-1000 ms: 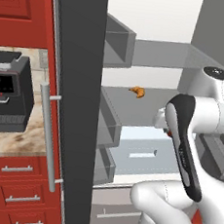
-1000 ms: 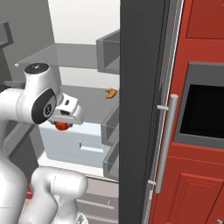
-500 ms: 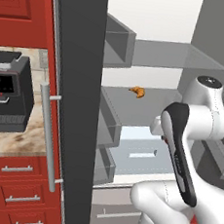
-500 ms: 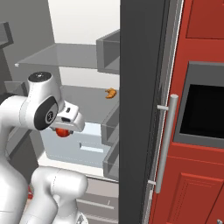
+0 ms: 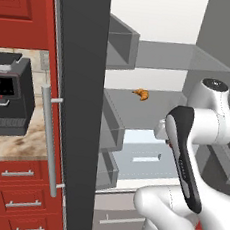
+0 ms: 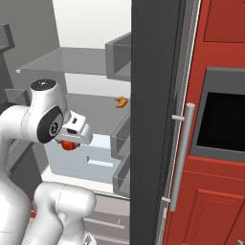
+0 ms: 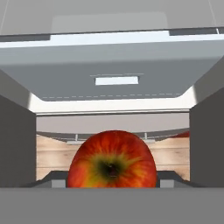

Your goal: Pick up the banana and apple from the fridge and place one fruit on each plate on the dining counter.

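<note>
Apple (image 7: 112,164) is sitting between my gripper's (image 7: 112,186) jaws, which are pinching it, dead centre at 6 o'clock before the fridge (image 6: 91,103) drawer (image 7: 113,72) at 12.

The arm is bent at centre right of the left base view. The gripper (image 6: 69,142) is seen left of centre in the right base view, closed around the apple (image 7: 112,160).

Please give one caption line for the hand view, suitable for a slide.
Claw holding red apple before the fridge's white drawer.
</note>
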Robot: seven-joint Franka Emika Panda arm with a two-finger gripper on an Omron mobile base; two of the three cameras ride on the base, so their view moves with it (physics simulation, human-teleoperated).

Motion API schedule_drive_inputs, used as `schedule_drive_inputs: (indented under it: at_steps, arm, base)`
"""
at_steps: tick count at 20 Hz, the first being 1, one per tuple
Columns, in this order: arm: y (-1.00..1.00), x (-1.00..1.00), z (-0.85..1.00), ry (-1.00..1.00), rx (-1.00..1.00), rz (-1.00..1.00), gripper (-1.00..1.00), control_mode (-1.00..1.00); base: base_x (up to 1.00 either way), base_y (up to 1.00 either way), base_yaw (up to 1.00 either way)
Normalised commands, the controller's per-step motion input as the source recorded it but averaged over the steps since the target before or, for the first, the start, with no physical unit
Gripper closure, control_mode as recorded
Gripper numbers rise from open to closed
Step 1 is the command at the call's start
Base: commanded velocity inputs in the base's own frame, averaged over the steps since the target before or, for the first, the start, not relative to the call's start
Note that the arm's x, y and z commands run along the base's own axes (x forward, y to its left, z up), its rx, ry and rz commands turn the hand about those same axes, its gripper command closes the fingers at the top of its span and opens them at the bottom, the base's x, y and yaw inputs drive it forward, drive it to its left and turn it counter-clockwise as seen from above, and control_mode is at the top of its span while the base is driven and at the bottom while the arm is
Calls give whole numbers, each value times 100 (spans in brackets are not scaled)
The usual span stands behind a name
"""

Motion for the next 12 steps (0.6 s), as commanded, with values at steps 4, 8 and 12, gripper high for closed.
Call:
schedule_drive_inputs:
  at_steps: [4, 8, 12]
  arm:
    - [0, 0, 0, 0, 0, 0, 100, 100]
    - [0, 0, 0, 0, 0, 0, 100, 100]
    - [0, 0, 0, 0, 0, 0, 100, 100]
  base:
    - [-46, 20, -5]
    - [-61, 31, -9]
    - [-49, 32, -9]
